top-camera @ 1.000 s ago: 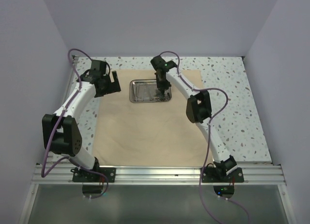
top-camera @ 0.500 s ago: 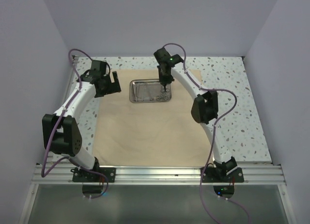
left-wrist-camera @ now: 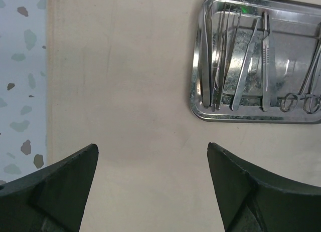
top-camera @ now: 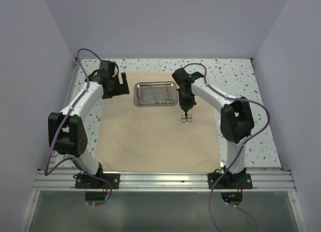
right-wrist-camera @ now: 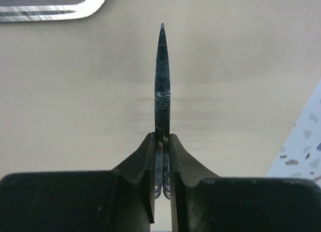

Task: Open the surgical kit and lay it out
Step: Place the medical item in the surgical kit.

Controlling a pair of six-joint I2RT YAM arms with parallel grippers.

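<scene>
The beige cloth wrap (top-camera: pixel 150 137) lies spread flat on the table. The steel tray (top-camera: pixel 138 100) sits at its far middle with several thin silver instruments (left-wrist-camera: pixel 235 66) in it. My right gripper (top-camera: pixel 185 111) is shut on ring-handled scissors (right-wrist-camera: pixel 161 81), holding them above the cloth just right of and in front of the tray; their ring handles (top-camera: pixel 186 119) hang below the gripper. My left gripper (left-wrist-camera: pixel 153 149) is open and empty above the cloth, left of the tray (left-wrist-camera: pixel 198 99).
The speckled table top (top-camera: pixel 235 86) shows around the cloth. The cloth's left edge (left-wrist-camera: pixel 48 91) runs close beside my left gripper. Grey walls close in on three sides. A metal rail (top-camera: pixel 160 179) runs along the near edge.
My right gripper has lifted the scissors out of the tray and carried them to the right and nearer, over the cloth. My left gripper has shifted slightly to the right.
</scene>
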